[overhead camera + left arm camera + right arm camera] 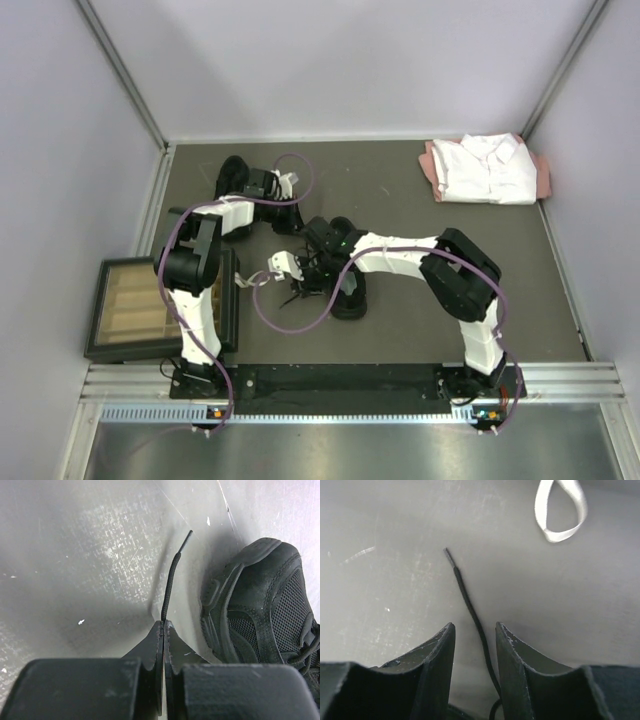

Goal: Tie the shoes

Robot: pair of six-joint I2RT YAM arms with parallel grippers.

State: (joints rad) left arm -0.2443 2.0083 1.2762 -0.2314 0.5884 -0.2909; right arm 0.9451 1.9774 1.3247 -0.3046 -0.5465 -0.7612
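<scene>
Beside shoe (pixel 260 600) toe, lace (pixel 171 585) in left fingers (pixel 150 650).

- A dark grey worktop (pixel 400 210) fills the middle of the frame; the close views show pale scuffs and scratches on it.
- Plain pale walls (pixel 340 60) close it in at the top, left and right.
- Slim metal posts (pixel 122 72) slant through the upper corners.
- A ribbed aluminium rail (pixel 330 385) crosses the lower frame, above a shiny metal sheet (pixel 350 450).
- The light is soft and even.
</scene>
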